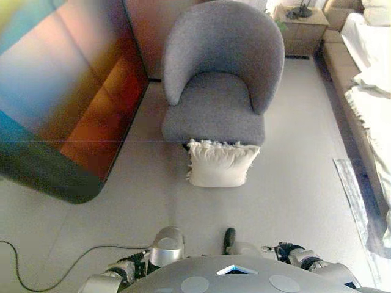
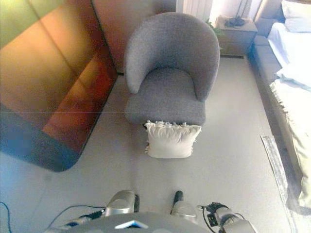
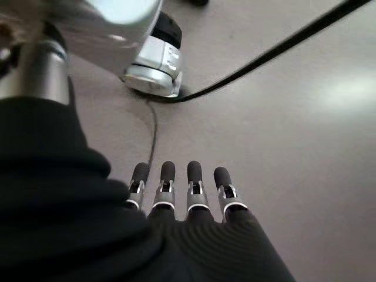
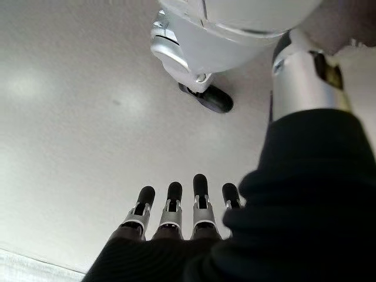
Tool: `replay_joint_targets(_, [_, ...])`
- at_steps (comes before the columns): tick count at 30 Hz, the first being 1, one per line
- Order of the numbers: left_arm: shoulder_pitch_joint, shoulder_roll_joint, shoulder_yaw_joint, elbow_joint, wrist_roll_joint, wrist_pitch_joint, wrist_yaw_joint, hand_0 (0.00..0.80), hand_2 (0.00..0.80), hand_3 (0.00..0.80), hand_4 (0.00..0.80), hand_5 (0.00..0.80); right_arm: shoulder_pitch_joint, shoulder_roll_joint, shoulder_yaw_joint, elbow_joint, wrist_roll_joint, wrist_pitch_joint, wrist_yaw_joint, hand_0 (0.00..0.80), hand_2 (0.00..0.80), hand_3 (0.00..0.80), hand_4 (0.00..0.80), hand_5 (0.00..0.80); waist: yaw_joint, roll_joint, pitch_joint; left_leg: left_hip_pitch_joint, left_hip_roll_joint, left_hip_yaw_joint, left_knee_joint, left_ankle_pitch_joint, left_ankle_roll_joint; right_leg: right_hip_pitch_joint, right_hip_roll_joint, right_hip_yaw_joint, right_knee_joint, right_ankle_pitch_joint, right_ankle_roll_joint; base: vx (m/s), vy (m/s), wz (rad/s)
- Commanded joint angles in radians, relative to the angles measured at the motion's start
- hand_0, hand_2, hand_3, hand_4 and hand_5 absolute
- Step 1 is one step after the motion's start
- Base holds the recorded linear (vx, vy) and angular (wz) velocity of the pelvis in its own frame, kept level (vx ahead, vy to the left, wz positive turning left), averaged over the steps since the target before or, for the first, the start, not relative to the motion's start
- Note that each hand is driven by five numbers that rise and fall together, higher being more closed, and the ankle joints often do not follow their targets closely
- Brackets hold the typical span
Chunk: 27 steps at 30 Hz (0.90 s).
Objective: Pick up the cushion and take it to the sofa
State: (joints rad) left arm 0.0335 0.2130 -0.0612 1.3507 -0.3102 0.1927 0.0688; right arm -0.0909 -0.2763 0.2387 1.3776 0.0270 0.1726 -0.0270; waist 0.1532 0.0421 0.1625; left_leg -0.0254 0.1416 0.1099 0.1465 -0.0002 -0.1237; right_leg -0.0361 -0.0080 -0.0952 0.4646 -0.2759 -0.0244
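A cream cushion [image 1: 219, 163] with a frilled top edge stands on the floor, leaning against the front of a grey armchair [image 1: 221, 79]. It also shows in the right eye view [image 2: 170, 140]. A sofa [image 1: 366, 91] with white covers runs along the right side. My left hand [image 3: 182, 194] hangs at my side with straight fingers over bare floor and holds nothing. My right hand [image 4: 176, 214] hangs the same way, fingers straight and empty. Both hands are far from the cushion.
A large dark cabinet [image 1: 61, 97] with a glossy side stands at the left. A small wooden side table [image 1: 300, 24] stands behind the armchair, beside the sofa's end. Pale floor lies between me and the cushion.
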Motion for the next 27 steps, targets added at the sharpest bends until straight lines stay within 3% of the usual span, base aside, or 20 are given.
replay_joint_targets(1, [-0.004,0.01,0.004,0.017,0.0,0.004,-0.02,0.0,0.0,0.0,0.0,0.0,0.0,-0.021,-0.014,-0.025,-0.026,-0.017,-0.011,0.0,0.0,0.0,0.0,0.0,0.001,-0.033,0.017,-0.174,-0.027,-0.026,-0.118,0.258,0.017,0.352,-0.016,0.059,-0.433,0.109,0.033,0.456,0.117,0.17])
replay_joint_targets(5, [0.012,-0.001,0.007,0.021,-0.01,0.025,-0.023,0.0,0.0,0.0,0.0,0.0,0.015,-0.012,-0.013,-0.011,-0.016,0.0,-0.017,0.0,0.0,0.0,0.0,0.0,0.018,-0.028,-0.005,-0.177,0.013,-0.031,-0.19,0.254,0.01,0.412,-0.023,0.1,-0.391,0.02,0.033,0.498,0.108,0.14])
replay_joint_targets(8, [0.008,-0.004,0.007,0.028,-0.002,0.036,-0.005,0.0,0.0,0.0,0.0,0.0,0.019,-0.002,-0.02,0.005,-0.017,0.002,-0.022,0.0,0.0,0.0,0.0,0.0,0.016,-0.022,-0.015,-0.186,0.054,-0.005,-0.168,0.243,0.006,0.426,-0.044,0.095,-0.349,-0.031,0.039,0.524,0.147,-0.12])
replay_joint_targets(10, [0.005,-0.001,0.007,0.033,0.0,0.037,-0.004,0.0,0.0,0.0,0.0,0.0,0.017,0.003,-0.025,0.015,-0.02,0.002,-0.024,0.0,0.0,0.0,0.0,0.0,0.016,-0.027,-0.022,-0.181,0.052,0.006,-0.184,0.216,0.011,0.428,-0.075,0.088,-0.325,-0.036,0.055,0.509,0.188,-0.21])
replay_joint_targets(12, [0.002,0.008,0.012,0.037,-0.004,0.031,-0.007,0.0,0.0,0.0,0.0,0.0,0.014,0.008,-0.035,0.017,-0.038,0.006,-0.018,0.0,0.0,0.0,0.0,0.0,0.02,-0.028,-0.032,-0.202,0.036,-0.028,-0.131,0.205,0.02,0.427,-0.102,0.1,-0.285,-0.031,0.077,0.524,0.203,-0.36])
replay_joint_targets(14, [-0.01,0.02,0.013,0.032,-0.005,0.034,-0.013,0.0,0.0,0.0,0.0,0.0,0.019,0.009,-0.043,0.013,-0.056,0.006,-0.006,0.0,0.0,0.0,0.0,0.0,0.022,-0.043,-0.047,-0.232,0.002,-0.035,-0.051,0.162,0.056,0.426,-0.142,0.104,-0.23,0.022,0.108,0.48,0.199,-0.47])
replay_joint_targets(16, [-0.031,0.034,0.005,0.031,-0.016,0.05,0.0,0.0,0.0,0.0,0.0,0.0,0.024,0.017,-0.045,-0.003,-0.084,0.0,0.006,0.0,0.0,0.0,0.0,0.0,0.024,-0.068,-0.069,-0.231,-0.047,-0.032,-0.03,0.12,0.108,0.395,-0.187,0.102,-0.144,0.176,0.167,0.443,0.172,-0.44])
replay_joint_targets(17, [-0.036,0.041,0.001,0.03,-0.019,0.054,0.004,0.0,0.0,0.0,0.0,0.0,0.024,0.019,-0.045,-0.011,-0.101,-0.008,0.013,0.0,0.0,0.0,0.0,0.0,0.021,-0.073,-0.076,-0.223,-0.06,-0.028,-0.03,0.109,0.121,0.375,-0.199,0.098,-0.114,0.211,0.177,0.435,0.177,-0.1])
replay_joint_targets(19, [-0.063,0.06,-0.007,0.032,-0.01,0.065,0.003,0.0,0.0,0.0,0.0,0.0,0.018,0.02,-0.029,-0.04,-0.093,-0.007,0.03,0.0,0.0,0.0,0.0,0.0,0.017,-0.065,-0.087,-0.187,-0.079,-0.024,-0.046,0.086,0.151,0.309,-0.222,0.085,0.014,0.296,0.173,0.401,0.164,0.09])
replay_joint_targets(22, [-0.089,0.078,-0.017,0.033,0.017,0.075,0.009,0.0,0.0,0.0,0.0,0.0,0.007,0.027,-0.023,-0.06,-0.049,0.01,0.009,0.0,0.0,0.0,0.0,0.0,-0.003,-0.052,-0.09,-0.136,-0.098,-0.005,-0.05,0.041,0.175,0.176,-0.23,0.053,0.126,0.337,0.154,0.35,0.114,0.12])
replay_joint_targets(24, [-0.103,0.083,-0.03,0.031,0.005,0.08,0.008,0.0,0.0,0.0,0.0,0.0,0.002,0.03,-0.016,-0.066,-0.03,0.016,-0.004,0.0,0.0,0.0,0.0,0.0,-0.017,-0.049,-0.086,-0.111,-0.105,0.002,-0.056,0.03,0.179,0.127,-0.202,0.017,0.085,0.284,0.139,0.269,0.012,0.03])
replay_joint_targets(25, [-0.117,0.086,-0.028,0.029,0.0,0.083,0.004,0.0,0.0,0.0,0.0,0.0,-0.006,0.032,-0.017,-0.065,-0.026,0.013,-0.019,0.0,0.0,0.0,0.0,0.0,-0.029,-0.051,-0.077,-0.084,-0.111,0.017,-0.068,0.023,0.174,0.09,-0.185,-0.036,0.017,0.24,0.13,0.212,-0.06,-0.05])
replay_joint_targets(27, [-0.13,0.084,-0.025,0.021,-0.001,0.095,0.01,0.0,0.0,0.0,0.0,0.0,-0.02,0.032,-0.022,-0.064,0.009,0.01,-0.042,0.0,0.0,0.0,0.0,0.0,-0.042,-0.042,-0.066,-0.04,-0.104,0.034,-0.092,0.018,0.159,0.024,-0.192,-0.094,-0.061,0.237,0.127,0.166,-0.128,-0.09])
